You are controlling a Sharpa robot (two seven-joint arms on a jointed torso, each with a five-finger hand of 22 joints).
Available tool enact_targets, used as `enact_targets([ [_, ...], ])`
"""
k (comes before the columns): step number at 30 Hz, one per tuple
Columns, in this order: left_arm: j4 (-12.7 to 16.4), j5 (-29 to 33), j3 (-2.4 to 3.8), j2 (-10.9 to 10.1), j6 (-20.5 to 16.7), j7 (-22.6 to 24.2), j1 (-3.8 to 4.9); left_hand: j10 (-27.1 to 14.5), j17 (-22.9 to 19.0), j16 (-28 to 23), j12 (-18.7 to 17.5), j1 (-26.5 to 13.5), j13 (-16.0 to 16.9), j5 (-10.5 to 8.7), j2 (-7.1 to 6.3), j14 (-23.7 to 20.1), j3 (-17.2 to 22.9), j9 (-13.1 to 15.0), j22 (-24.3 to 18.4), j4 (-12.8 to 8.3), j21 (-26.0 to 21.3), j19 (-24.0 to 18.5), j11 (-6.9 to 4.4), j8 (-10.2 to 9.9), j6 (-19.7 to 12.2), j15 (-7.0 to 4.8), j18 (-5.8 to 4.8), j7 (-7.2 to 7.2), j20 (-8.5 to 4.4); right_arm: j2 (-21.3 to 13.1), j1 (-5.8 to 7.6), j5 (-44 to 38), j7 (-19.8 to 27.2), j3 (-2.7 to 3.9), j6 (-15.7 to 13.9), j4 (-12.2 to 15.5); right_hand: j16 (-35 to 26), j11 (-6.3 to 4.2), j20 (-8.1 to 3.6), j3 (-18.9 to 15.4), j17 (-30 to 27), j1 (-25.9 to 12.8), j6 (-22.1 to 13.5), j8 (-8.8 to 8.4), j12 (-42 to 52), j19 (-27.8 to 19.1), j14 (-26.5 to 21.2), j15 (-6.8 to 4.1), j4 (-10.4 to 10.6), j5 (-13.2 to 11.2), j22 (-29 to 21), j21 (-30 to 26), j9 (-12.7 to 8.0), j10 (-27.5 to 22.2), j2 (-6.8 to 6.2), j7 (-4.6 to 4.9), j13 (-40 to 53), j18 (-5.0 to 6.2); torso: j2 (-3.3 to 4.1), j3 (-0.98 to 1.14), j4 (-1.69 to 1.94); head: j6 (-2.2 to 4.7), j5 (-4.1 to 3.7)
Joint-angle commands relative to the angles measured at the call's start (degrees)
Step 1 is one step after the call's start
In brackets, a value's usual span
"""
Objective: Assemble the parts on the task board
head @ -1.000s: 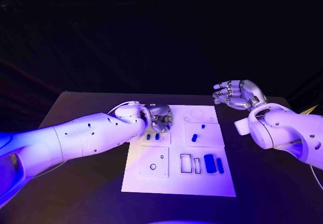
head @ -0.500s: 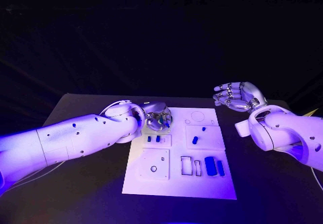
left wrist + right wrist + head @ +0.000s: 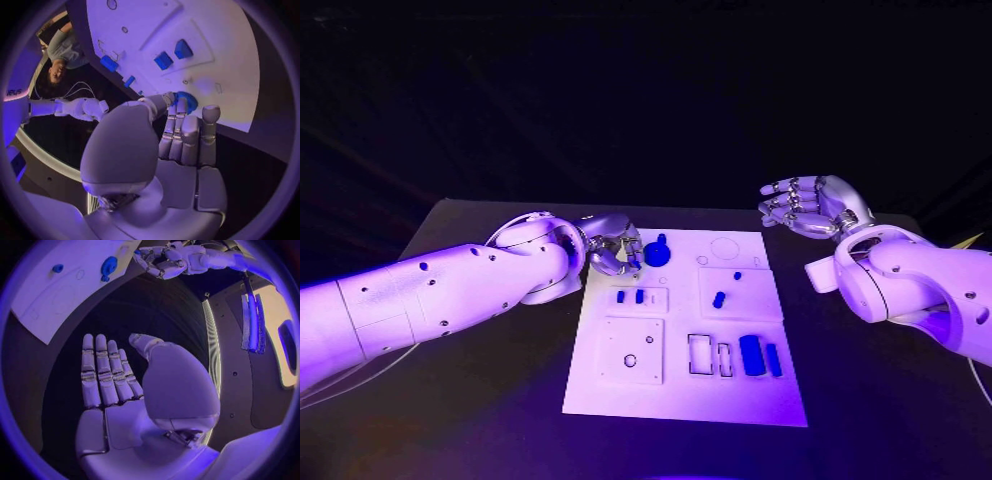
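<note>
Round blue part (image 3: 656, 254) on the board (image 3: 684, 395), near its far left corner, uncovered now; a second ago hidden under the left hand (image 3: 612, 250). Left hand pulled back toward the board's left edge, just beside that part, fingers (image 3: 187, 131) reaching to it in the wrist view; touching or merely close, cannot tell; pinching anything, cannot tell either. Two small parts (image 3: 629, 296) in the left pocket, two more (image 3: 717, 298) in the right pocket, long pieces (image 3: 759, 353) at the right of the near row, all unmoved. Right hand (image 3: 808, 206) off the board's far right corner, over bare desk (image 3: 502, 390), empty, fingers apart, same place as before. Open desk on both sides and near the front edge.
</note>
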Motion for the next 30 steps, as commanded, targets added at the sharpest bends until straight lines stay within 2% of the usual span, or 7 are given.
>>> enact_targets([
  [1,-0.24,-0.44,0.0,-0.05,1.08,-0.51,0.03,0.54,-0.02,0.39,-0.28,-0.48,-0.06,0.0,0.11,0.5,-0.26,0.03,0.1,-0.08,0.31,0.4,0.02,-0.26,0.46,0.09,-0.53,0.02,0.19,0.07,-0.08,-0.05,0.55,0.0,0.92,-0.08,-0.36,0.31,0.38,0.0,-0.08,-0.51,-0.2,-0.33,-0.29,0.07,0.13,0.35,-0.38,0.22,-0.04,-0.22,-0.06,-0.03,0.11,2.55,-0.05,0.31,0.02,-0.03,-0.04,-0.03,0.21],
  [16,-2.43,-1.06,-0.36,1.29,2.34,-0.91,-0.36,0.73,0.03,0.43,-0.43,-0.64,-0.05,-0.02,0.08,0.55,-0.32,0.07,0.13,-0.03,0.32,0.4,-0.03,-0.3,0.62,0.06,-0.52,-0.04,0.2,0.17,-0.25,-0.04,0.65,-0.01,0.94,0.13,-0.36,0.31,0.38,0.0,-0.08,-0.51,-0.2,-0.33,-0.29,0.07,0.13,0.35,-0.38,0.22,-0.04,-0.22,-0.06,-0.03,0.11,2.55,-0.05,0.31,0.11,0.11,-0.18,-0.38,0.34],
  [30,-3.47,-1.12,-0.8,2.04,3.34,-0.87,-0.67,0.75,-0.05,0.42,-0.47,-0.66,-0.05,-0.02,0.06,0.51,-0.33,0.08,0.09,-0.03,0.29,0.36,-0.03,-0.32,0.63,0.05,-0.51,-0.05,0.21,0.15,-0.29,-0.05,0.71,-0.01,0.89,0.27,-0.43,0.29,0.37,0.01,-0.14,-0.54,-0.12,-0.31,-0.28,0.16,0.26,0.33,-0.43,0.27,-0.24,-0.19,-0.06,0.02,0.15,2.53,-0.05,0.33,0.07,0.05,-0.15,-0.58,0.39],
])
